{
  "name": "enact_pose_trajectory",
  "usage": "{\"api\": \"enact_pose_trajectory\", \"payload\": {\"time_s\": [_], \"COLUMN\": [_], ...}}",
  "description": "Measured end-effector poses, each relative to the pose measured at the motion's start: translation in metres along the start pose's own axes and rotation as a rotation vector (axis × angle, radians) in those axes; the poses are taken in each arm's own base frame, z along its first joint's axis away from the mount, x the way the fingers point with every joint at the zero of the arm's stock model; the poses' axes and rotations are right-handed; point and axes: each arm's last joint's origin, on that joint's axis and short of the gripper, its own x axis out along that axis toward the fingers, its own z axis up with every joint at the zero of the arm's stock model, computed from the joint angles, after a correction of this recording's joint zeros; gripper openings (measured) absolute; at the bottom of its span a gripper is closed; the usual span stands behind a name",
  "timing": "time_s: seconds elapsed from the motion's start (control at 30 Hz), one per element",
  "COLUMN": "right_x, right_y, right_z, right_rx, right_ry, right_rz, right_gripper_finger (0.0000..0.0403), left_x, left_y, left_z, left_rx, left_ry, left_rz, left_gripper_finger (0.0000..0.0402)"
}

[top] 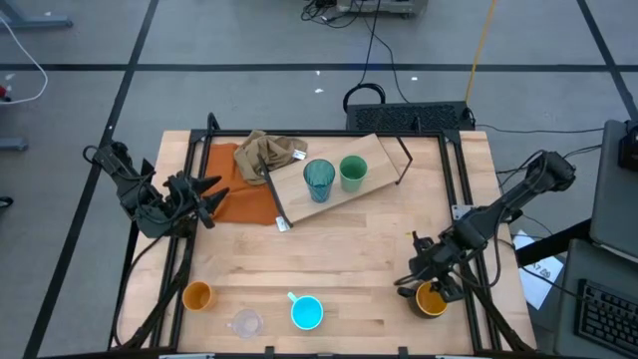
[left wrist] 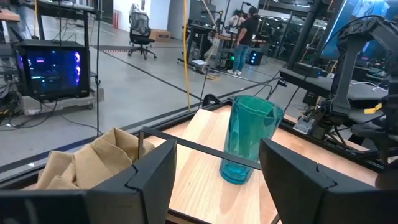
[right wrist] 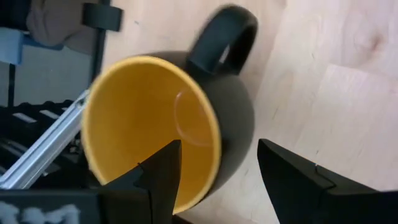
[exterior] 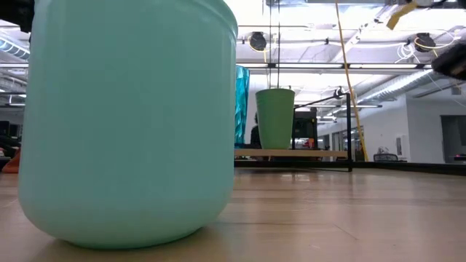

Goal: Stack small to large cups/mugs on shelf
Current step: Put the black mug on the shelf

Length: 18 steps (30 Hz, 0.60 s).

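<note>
Now the right gripper (right wrist: 217, 171) straddles the black mug's (right wrist: 233, 121) rim, fingers apart; a shallow pinch could tip it; left gripper (left wrist: 214, 174) idles open facing the tumbler (left wrist: 249, 137).

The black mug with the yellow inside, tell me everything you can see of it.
The black mug with the yellow-orange inside looks glazed, like ceramic, with one thick black loop handle. It stands upright and empty on the light wooden table, at its near right corner beside the metal frame rail. The right gripper hangs directly over it, open, one finger above the mouth and the other finger outside the wall. No contact with the mug shows.
</note>
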Motion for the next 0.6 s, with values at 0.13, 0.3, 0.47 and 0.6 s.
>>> {"api": "enact_pose_trajectory", "payload": {"time_s": [0.13, 0.3, 0.47, 0.6], "right_x": [0.0096, 0.0108, 0.0107, 0.0107], "right_y": [-0.0045, -0.0049, -0.0034, -0.003], "right_z": [-0.0029, -0.0029, 0.0001, 0.001], "right_rx": [0.029, 0.046, 0.04, 0.037], "right_ry": [-0.009, -0.014, -0.044, -0.052], "right_rz": [0.005, 0.011, 0.026, 0.031], "right_gripper_finger": [0.0201, 0.0201, 0.0201, 0.0201], "left_x": [0.0, 0.0, 0.0, 0.0], "left_y": [0.0, 0.0, 0.0, 0.0], "left_z": [0.0, 0.0, 0.0, 0.0], "left_rx": [0.003, 0.005, 0.005, 0.014], "left_ry": [0.0, 0.0, 0.0, 0.0], "left_rz": [0.0, 0.0, 0.0, 0.0], "left_gripper_finger": [0.023, 0.023, 0.023, 0.023]}}
